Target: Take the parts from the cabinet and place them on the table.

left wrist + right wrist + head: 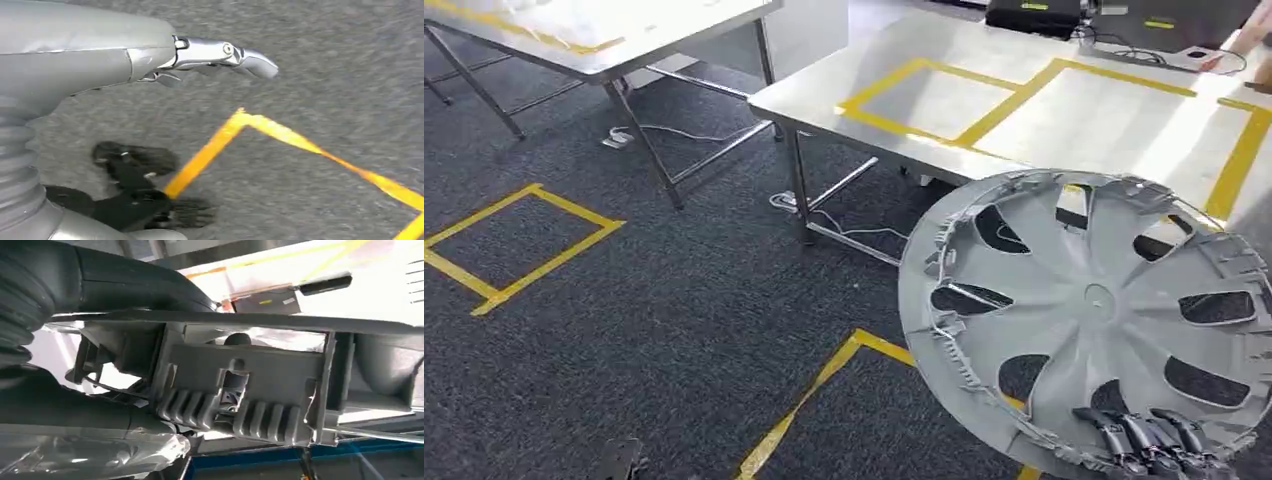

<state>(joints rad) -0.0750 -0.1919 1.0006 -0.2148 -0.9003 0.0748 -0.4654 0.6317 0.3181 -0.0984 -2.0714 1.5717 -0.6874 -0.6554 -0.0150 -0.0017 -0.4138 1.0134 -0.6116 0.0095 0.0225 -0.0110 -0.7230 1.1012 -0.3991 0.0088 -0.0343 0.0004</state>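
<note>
- Carrying the wheel cover toward the steel table, we grip its lower rim with our right hand.
- Our left hand hangs over the carpet, fingers extended, holding nothing.
- Next we likely need to step closer and lower the cover flat onto the tabletop.

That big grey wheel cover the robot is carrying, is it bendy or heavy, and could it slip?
The wheel cover is probably light: thin plastic with open slots. It looks fairly stiff, keeping its round shape though the right hand holds only its lower rim. Gripped at one edge, it may wobble or slip.
</note>
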